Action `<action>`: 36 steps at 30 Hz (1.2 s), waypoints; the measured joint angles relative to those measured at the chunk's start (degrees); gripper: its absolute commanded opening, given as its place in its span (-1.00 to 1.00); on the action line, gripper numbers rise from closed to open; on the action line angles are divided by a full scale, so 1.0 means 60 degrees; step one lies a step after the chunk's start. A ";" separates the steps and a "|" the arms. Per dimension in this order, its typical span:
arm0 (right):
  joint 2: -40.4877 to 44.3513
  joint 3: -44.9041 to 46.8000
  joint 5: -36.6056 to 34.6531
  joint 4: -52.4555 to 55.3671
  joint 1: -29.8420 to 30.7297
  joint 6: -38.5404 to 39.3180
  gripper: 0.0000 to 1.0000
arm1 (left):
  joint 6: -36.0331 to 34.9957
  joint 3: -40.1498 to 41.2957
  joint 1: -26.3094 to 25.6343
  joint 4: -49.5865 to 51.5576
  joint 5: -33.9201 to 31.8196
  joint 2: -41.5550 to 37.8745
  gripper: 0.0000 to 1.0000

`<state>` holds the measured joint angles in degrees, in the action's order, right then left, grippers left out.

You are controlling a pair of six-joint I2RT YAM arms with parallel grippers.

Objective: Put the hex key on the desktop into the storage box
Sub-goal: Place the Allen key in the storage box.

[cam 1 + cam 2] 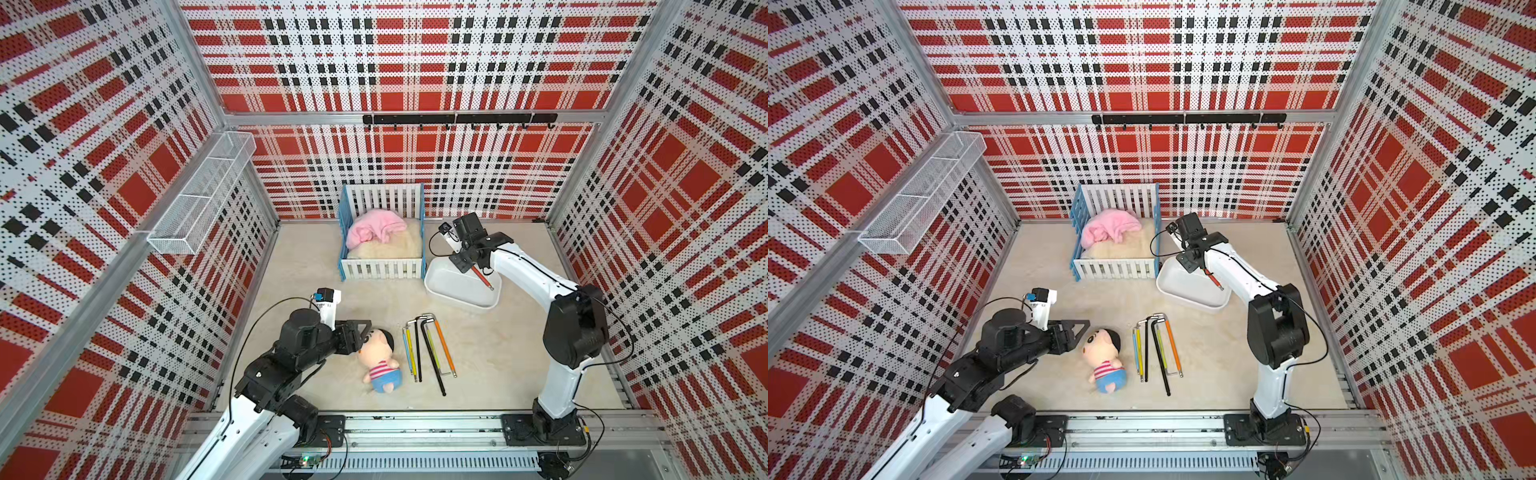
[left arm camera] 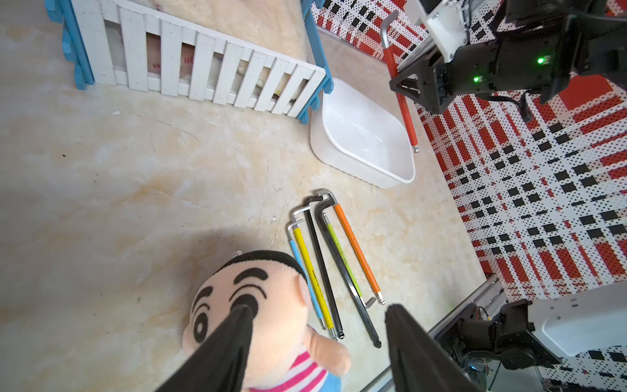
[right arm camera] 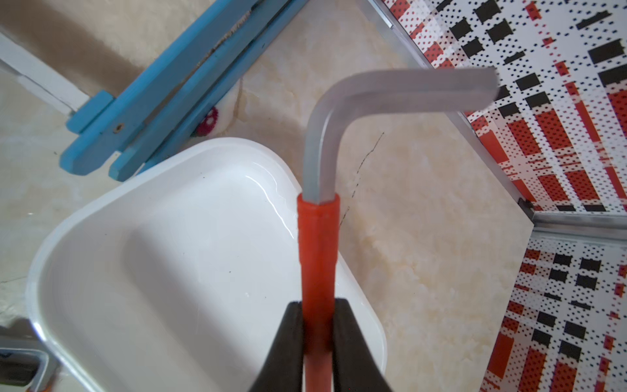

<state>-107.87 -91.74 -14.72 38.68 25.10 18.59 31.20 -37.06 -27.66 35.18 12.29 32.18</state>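
My right gripper is shut on the red sleeve of a hex key with a bare steel bend. It holds the key in the air over the right part of the white storage box, slanting down toward the box's near right corner. The storage box holds nothing else. Several more hex keys with blue, yellow, black, green and orange shafts lie side by side on the desktop. My left gripper hovers open over the doll's head, with nothing between its fingers.
A plush doll lies just left of the loose keys. A blue-and-white crib with a pink blanket touches the storage box's left corner. A wire-mesh basket hangs on the left wall and a black hook rail runs along the back.
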 measured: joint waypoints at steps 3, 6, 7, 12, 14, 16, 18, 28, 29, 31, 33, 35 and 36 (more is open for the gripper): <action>-0.0219 0.0004 -0.0018 -0.0171 0.0000 0.0368 -1.00 | 0.0000 0.0000 0.0000 -0.0004 0.0004 0.0004 0.35; -0.0266 0.0186 -0.0080 -0.0372 0.0000 0.0667 -1.00 | 0.0000 0.0000 0.0000 0.0000 0.0018 0.0004 0.35; -0.0270 0.0277 -0.0106 -0.0423 0.0000 0.0769 -1.00 | 0.0004 0.0000 0.0000 0.0000 0.0029 0.0000 0.35; -0.0361 0.0707 -0.0197 -0.0572 0.0102 0.1045 -1.00 | 0.0007 0.0000 0.0000 -0.0004 0.0051 -0.0044 0.36; -0.0448 0.0794 -0.0233 -0.0590 0.0200 0.1104 -1.00 | 0.0007 0.0000 0.0007 -0.0004 0.0062 -0.0040 0.35; -0.0543 0.0874 -0.0295 -0.0645 0.0361 0.1173 -1.00 | 0.0007 0.0000 0.0051 -0.0004 0.0066 -0.0040 0.35; -0.0623 0.0933 -0.0353 -0.0710 0.0495 0.1217 -1.00 | 0.0007 0.0000 0.0084 -0.0004 0.0069 -0.0044 0.36; -0.0936 0.1242 -0.0856 -0.0889 0.0699 0.1264 -1.00 | 0.0007 0.0000 0.0124 -0.0004 0.0069 -0.0069 0.36; -0.0936 0.1282 -0.0929 -0.0911 0.0714 0.1260 -1.00 | 0.0007 0.0000 0.0124 -0.0004 0.0069 -0.0069 0.35; -0.0936 0.1359 -0.1064 -0.0936 0.0729 0.1264 -1.00 | 0.0007 0.0000 0.0124 -0.0004 0.0069 -0.0069 0.35; -0.0936 0.1446 -0.1166 -0.0951 0.0750 0.1286 -1.00 | 0.0007 0.0000 0.0124 -0.0007 0.0069 -0.0069 0.36; -0.0936 0.1523 -0.1195 -0.0962 0.0780 0.1297 -1.00 | 0.0007 0.0000 0.0127 -0.0004 0.0069 -0.0069 0.36; -0.0936 0.1552 -0.1198 -0.0958 0.0798 0.1300 -1.00 | 0.0007 0.0000 0.0135 -0.0004 0.0069 -0.0069 0.36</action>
<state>-113.49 -82.43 -21.91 32.93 29.89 26.39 31.24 -37.06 -26.85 35.16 12.71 31.77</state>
